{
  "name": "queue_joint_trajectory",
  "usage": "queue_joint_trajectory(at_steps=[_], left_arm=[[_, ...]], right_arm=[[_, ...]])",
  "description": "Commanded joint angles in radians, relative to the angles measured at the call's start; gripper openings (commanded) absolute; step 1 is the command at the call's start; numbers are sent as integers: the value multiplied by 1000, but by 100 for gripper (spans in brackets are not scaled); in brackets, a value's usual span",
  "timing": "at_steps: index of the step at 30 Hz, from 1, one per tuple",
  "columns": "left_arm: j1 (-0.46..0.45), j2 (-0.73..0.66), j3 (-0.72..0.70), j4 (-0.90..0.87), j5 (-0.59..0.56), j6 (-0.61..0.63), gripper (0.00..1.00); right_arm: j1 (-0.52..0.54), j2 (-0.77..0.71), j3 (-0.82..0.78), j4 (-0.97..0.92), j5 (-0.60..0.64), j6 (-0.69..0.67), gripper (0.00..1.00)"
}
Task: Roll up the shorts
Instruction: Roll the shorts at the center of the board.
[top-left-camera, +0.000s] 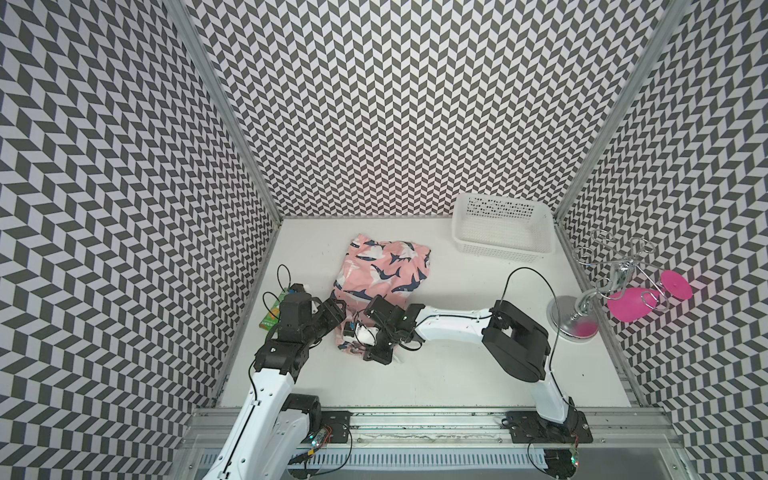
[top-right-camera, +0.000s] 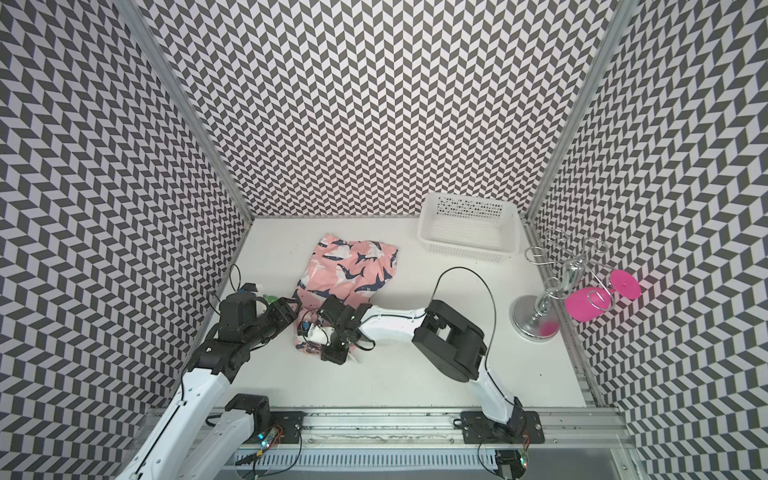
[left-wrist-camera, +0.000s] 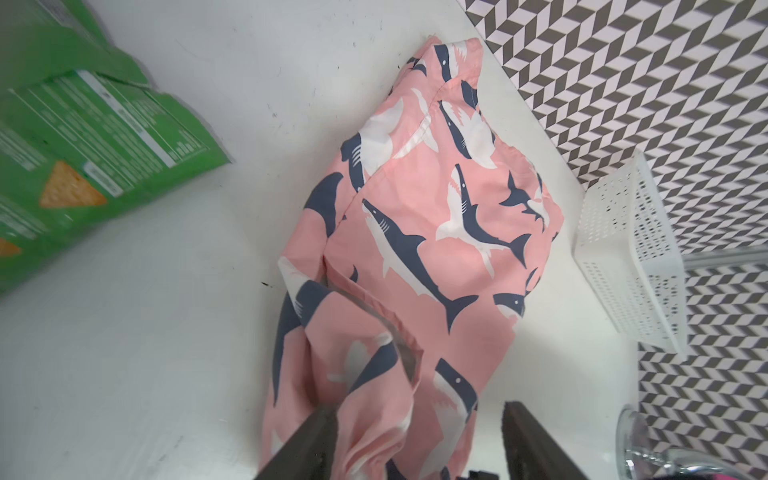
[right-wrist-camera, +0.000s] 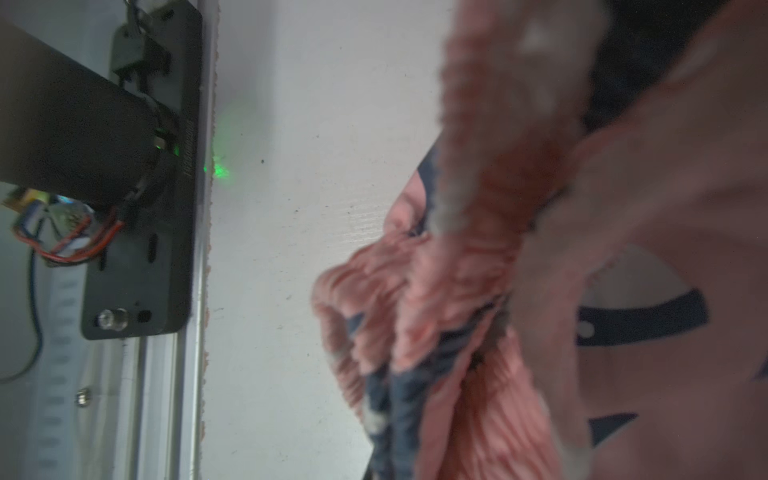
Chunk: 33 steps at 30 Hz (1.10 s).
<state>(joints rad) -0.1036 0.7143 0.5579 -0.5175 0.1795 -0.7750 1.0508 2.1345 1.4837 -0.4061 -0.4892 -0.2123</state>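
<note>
The pink shark-print shorts (top-left-camera: 382, 270) (top-right-camera: 353, 266) lie crumpled on the white table, stretching from mid-table towards the near left. My left gripper (top-left-camera: 338, 309) (top-right-camera: 291, 309) hovers at their left side. In the left wrist view its jaws (left-wrist-camera: 419, 409) stand apart, a raised fold of the shorts (left-wrist-camera: 436, 232) between them, with a gap at one finger. My right gripper (top-left-camera: 361, 347) (top-right-camera: 320, 347) sits on the near end and is shut on the gathered waistband (right-wrist-camera: 415, 299). There the bunched fabric hides its fingers.
A green snack bag (top-left-camera: 272, 313) (left-wrist-camera: 83, 145) lies against the left wall beside my left arm. A white perforated basket (top-left-camera: 503, 228) (left-wrist-camera: 631, 257) stands at the back right. A chrome glass rack (top-left-camera: 582, 307) holds a pink glass (top-left-camera: 631, 303) at the right edge.
</note>
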Motion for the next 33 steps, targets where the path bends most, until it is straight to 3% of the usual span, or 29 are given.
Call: queue_joint_trajectory(at_steps=[1, 5, 12, 20, 24, 33], left_arm=[[6, -13, 35, -39, -39, -6, 54], [5, -15, 30, -38, -22, 0, 54], [-28, -32, -108, 61, 98, -57, 78], [-90, -64, -309, 329, 164, -122, 67], [-96, -37, -408, 494, 193, -168, 77], [-99, 26, -485, 734, 111, -162, 86]], right_arm=[[-64, 52, 49, -26, -205, 100, 0], [-124, 97, 74, -23, -327, 160, 0], [-182, 189, 90, 0, -434, 264, 0], [-232, 205, 48, 71, -510, 349, 0], [-247, 196, 34, 92, -517, 360, 0], [-249, 202, 16, 136, -540, 392, 0]])
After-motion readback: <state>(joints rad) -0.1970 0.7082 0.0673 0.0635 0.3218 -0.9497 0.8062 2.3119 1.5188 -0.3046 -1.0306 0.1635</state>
